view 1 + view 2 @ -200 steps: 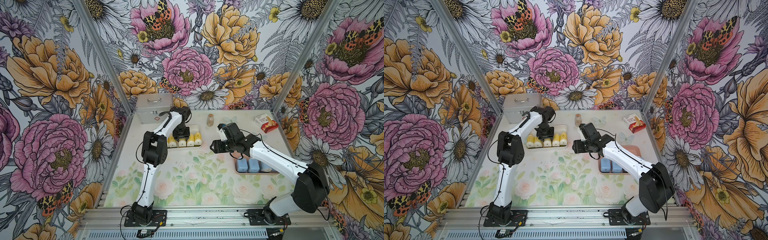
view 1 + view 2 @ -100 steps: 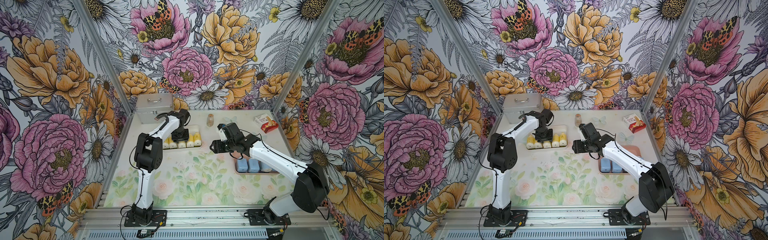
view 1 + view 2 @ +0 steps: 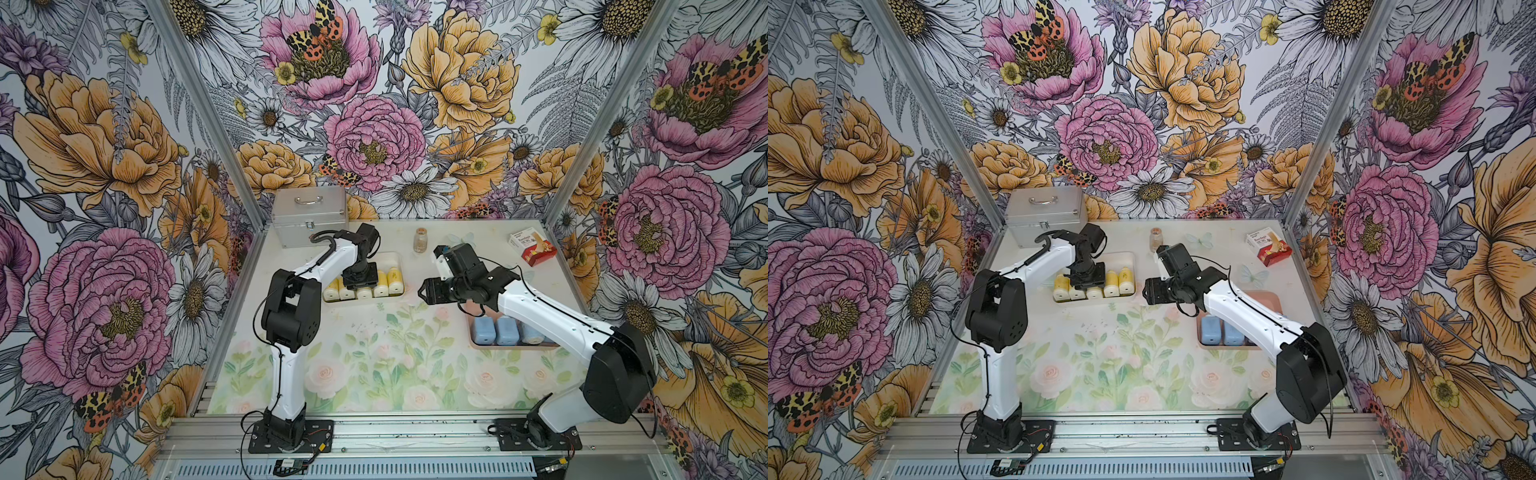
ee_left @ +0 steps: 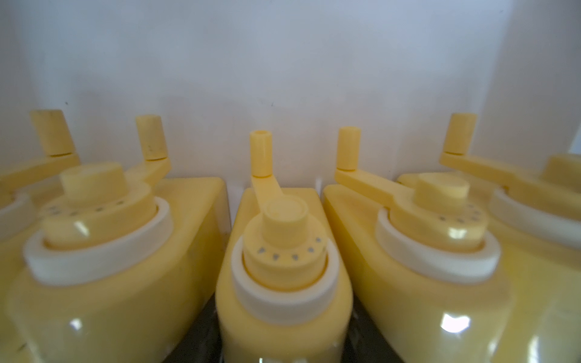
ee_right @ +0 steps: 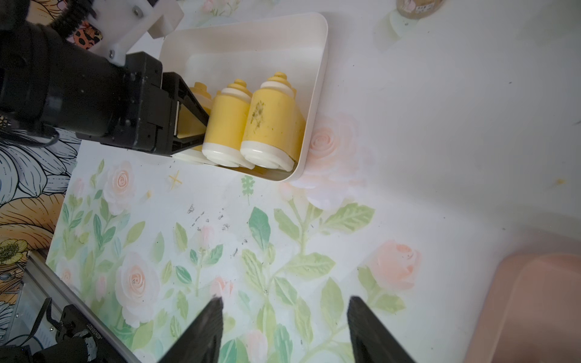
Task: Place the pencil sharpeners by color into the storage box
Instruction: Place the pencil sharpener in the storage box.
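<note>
Several yellow pencil sharpeners (image 3: 380,286) lie in a row in the white storage box (image 3: 391,259), their cranks pointing to its far wall. My left gripper (image 3: 360,279) reaches down into the row and is shut on the middle yellow pencil sharpener (image 4: 283,267), dark fingers (image 4: 204,339) on both its sides. Three light blue pencil sharpeners (image 3: 506,331) lie in the pink storage box (image 3: 515,347), partly under the right arm. My right gripper (image 3: 420,292) hangs open and empty above the mat between the two boxes, its fingertips (image 5: 217,306) wide apart.
A silver metal case (image 3: 309,214) stands at the back left. A small brownish vial (image 3: 419,240) and a red-and-white carton (image 3: 533,248) sit along the back. The yellow sharpeners fill the white box's (image 5: 317,94) near side.
The left arm's elbow has swung toward the left front while its gripper stays on the sharpener in the white box. The right arm has not moved.
</note>
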